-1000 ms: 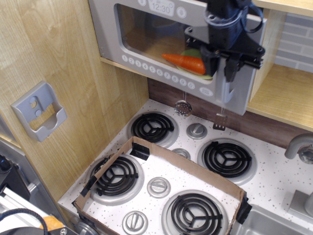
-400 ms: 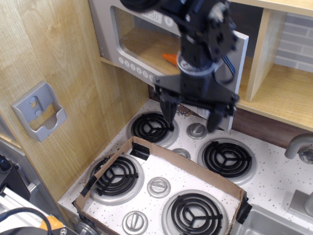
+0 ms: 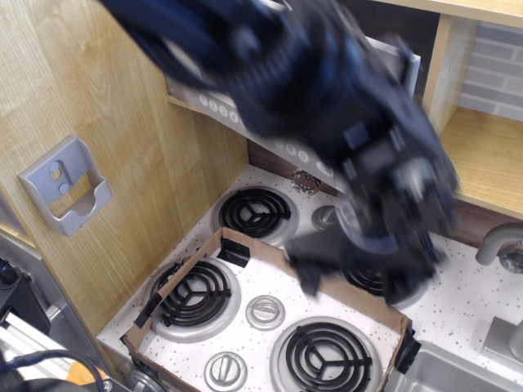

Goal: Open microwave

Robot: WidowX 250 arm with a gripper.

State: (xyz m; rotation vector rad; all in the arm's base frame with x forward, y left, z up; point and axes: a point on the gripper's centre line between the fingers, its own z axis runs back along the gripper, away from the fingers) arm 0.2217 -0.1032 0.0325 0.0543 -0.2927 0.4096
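Observation:
The grey microwave (image 3: 206, 103) hangs at the top, mostly hidden behind my blurred black arm. Only its strip of round white buttons and the door's right edge (image 3: 409, 67) show. The door stands swung out from the cabinet, ajar. Its handle, window and inside are hidden. My gripper (image 3: 355, 282) is low in front of the stove's back right burner, well below the door and apart from it. Its fingers (image 3: 306, 280) are spread apart and hold nothing.
A white stovetop (image 3: 466, 298) with black coil burners (image 3: 255, 211) lies below. A cardboard frame (image 3: 214, 249) sits on it. A grey wall holder (image 3: 67, 186) is on the wooden panel at left. A wooden shelf (image 3: 482, 155), faucet (image 3: 500, 243) and sink (image 3: 458, 371) are at right.
My arm has swung down and forward from the microwave door to above the stove, moving fast and blurred. The door has stayed swung out, open wider than a second ago.

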